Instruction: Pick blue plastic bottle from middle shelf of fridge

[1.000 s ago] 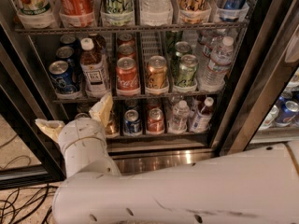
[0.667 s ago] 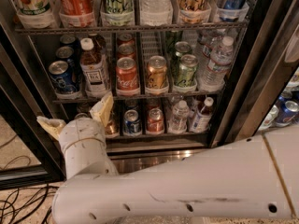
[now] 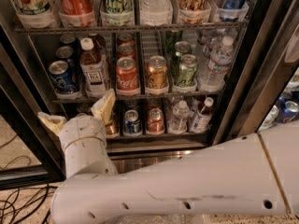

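Camera view: bottle upright on the middle shelf, jaws released below it

Blue plastic bottle [image 3: 93, 69] stands on the middle shelf [image 3: 140, 96] of the fridge [image 3: 236, 92], second lane from the left, at the front rail. Long axis vertical: white cap up, base down on the wire. White label with dark print faces out. Dark drink shows above the label. Blue can [image 3: 62, 78] just beside it on the left, red can [image 3: 127, 74] just beside it on the right; bottle taller than both. Further right on the same rack: gold can [image 3: 156, 73], green can [image 3: 186, 71], clear water bottle [image 3: 216, 64] at the far end.

Jaws released, spread wide, nothing between them. They sit low left, in front of the bottom rack, below the bottle. One pale finger [image 3: 103, 107] points up, its tip overlapping the front rail just under the bottle's base; contact with the rail cannot be told. Other finger [image 3: 51, 122] points out to the left, over the black door frame [image 3: 25, 120]. White wrist [image 3: 84, 143] rises from the lower left. White arm link [image 3: 187, 185] crosses the bottom of the view.

Top rack [image 3: 131, 28] holds tall cans in clear cups.
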Motion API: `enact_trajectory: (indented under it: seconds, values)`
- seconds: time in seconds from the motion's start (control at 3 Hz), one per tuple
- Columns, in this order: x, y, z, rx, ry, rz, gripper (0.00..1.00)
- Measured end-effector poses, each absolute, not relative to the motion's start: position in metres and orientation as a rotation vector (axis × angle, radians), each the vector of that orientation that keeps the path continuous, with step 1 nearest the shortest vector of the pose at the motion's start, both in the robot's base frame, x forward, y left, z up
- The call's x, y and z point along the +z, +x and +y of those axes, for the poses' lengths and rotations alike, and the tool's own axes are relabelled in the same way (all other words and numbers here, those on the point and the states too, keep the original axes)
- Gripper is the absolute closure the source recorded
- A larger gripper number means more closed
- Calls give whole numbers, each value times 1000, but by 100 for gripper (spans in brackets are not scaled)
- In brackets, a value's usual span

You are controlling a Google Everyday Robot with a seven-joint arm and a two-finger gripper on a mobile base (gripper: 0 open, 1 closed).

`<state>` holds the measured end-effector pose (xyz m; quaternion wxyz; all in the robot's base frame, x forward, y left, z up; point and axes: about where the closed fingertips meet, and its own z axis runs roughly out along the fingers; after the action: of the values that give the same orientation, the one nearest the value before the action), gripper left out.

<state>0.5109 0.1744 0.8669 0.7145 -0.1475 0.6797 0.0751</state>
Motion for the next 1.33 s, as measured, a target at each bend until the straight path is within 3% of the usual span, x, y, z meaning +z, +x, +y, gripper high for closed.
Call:
enact_trajectory:
  seconds: [0.67, 1.33]
  values:
    - [868, 535, 185, 116, -326, 1430, 3]
    - [875, 554, 177, 60, -300, 1369, 13]
